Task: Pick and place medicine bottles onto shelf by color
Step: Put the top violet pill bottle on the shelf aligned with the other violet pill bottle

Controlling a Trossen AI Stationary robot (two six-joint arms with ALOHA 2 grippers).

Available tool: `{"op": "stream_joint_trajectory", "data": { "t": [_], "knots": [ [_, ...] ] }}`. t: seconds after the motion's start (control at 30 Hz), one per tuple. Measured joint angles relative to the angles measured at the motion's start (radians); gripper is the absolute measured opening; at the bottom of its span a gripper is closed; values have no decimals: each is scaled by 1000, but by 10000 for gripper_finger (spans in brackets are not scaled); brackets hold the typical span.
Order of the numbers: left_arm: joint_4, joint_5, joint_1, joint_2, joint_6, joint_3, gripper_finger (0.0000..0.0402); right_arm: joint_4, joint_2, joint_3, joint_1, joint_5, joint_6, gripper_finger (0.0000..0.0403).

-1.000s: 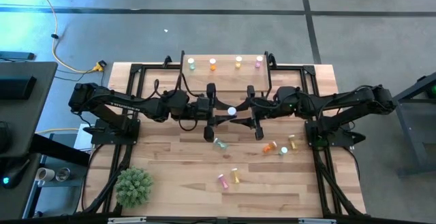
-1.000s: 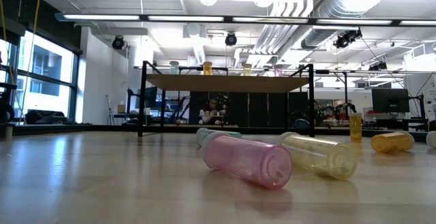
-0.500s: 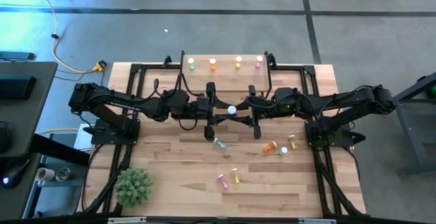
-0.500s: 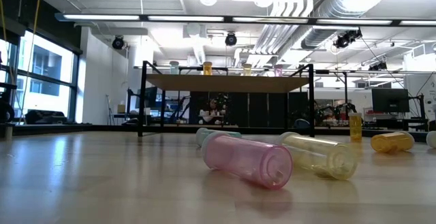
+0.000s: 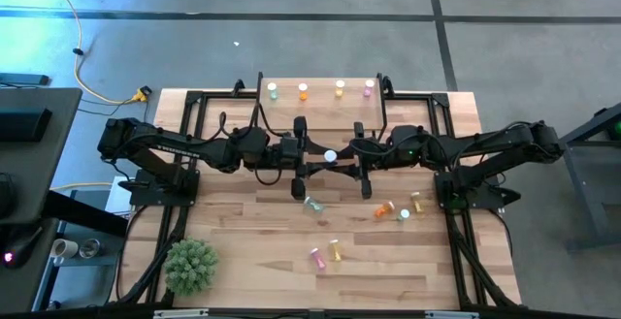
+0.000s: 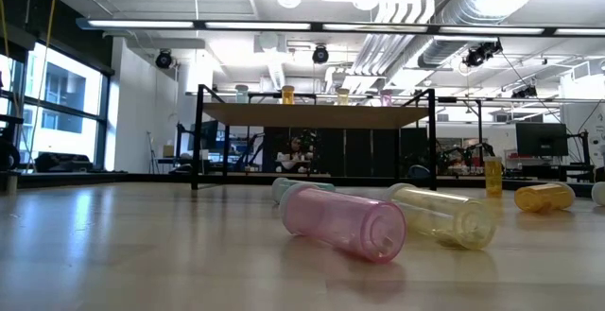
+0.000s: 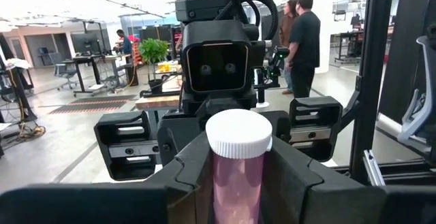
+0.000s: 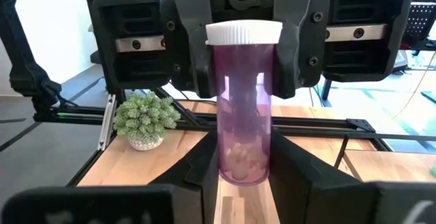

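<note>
A pink medicine bottle with a white cap stands upright in mid-air between my two grippers, which face each other over the table's middle, in front of the shelf. My left gripper is shut on it. My right gripper is shut on it from the other side. A green, an orange, a yellow and a pink bottle stand on the shelf's far edge. My left gripper pinches the pink bottle's body just under the cap between its two fingers, coming level from the table's left. The bottle is upright, cap up, clear of the table. My right gripper has its two fingers against the sides of the bottle's lower body, coming level from the table's right. The bottle's bottom hangs clear above the tabletop.
Several bottles lie on the table nearer the front: green, orange, yellow, pink and yellow. The low view shows the pink one lying closest. A small green plant stands at the front left.
</note>
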Motion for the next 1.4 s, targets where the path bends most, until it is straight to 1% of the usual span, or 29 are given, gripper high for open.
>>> {"op": "stream_joint_trajectory", "data": {
  "t": [0.1,0.2,0.43,0.53,0.67,0.73,0.83,1.2,1.4],
  "knots": [
    [-6,0,0,0,-26,0,98,-1,0,0,0,0,4,86],
    [-21,-1,0,-1,-42,1,107,-5,0,0,0,0,3,78],
    [-62,-3,-1,0,-47,0,165,13,-2,-1,0,1,-3,81],
    [-62,-33,-1,0,-61,0,189,13,-2,-1,0,3,-4,81],
    [-59,-53,2,0,-71,0,203,13,-2,-1,0,3,-5,81],
    [-57,-54,2,0,-64,0,202,13,-2,0,0,3,-5,81],
    [-56,-56,2,0,-65,0,189,12,-2,0,0,3,-5,82],
    [-54,-56,2,0,-39,0,113,10,-2,0,0,2,-15,82],
    [-54,-55,2,0,-38,0,99,9,-2,0,0,2,-23,83]
  ]
}}
